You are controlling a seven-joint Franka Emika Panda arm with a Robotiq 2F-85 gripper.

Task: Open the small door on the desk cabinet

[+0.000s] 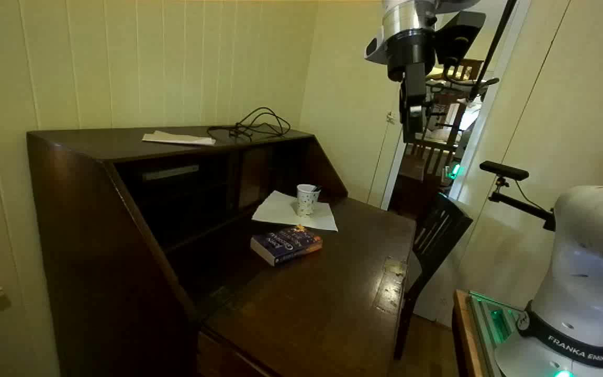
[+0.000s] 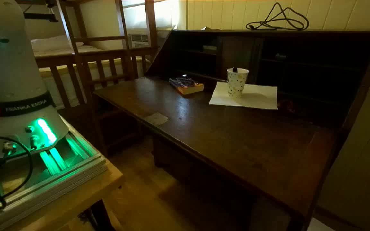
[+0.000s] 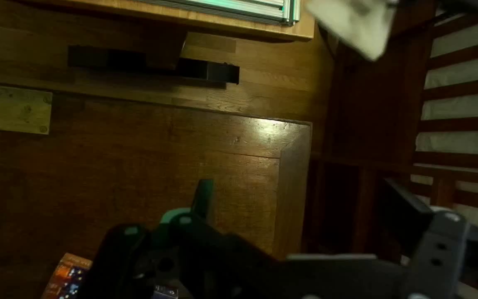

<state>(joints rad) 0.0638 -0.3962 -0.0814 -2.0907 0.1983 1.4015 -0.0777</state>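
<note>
The gripper [image 1: 412, 128] hung high above the desk [image 1: 301, 309], fingers [image 3: 202, 199] apart and empty, presumably to clear the cup [image 1: 305, 201]; the door [image 2: 238, 59] (likely that middle panel) stood between dark shelves [image 2: 313, 65] at the back.

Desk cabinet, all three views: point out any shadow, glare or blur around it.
In both exterior views, the inner compartments of the desk cabinet sink into shadow; in an exterior view, a pale sheen lies on the writing leaf; in the wrist view, glare brightens a patch near the leaf's corner, and the gripper looks dark and blurred.
</note>
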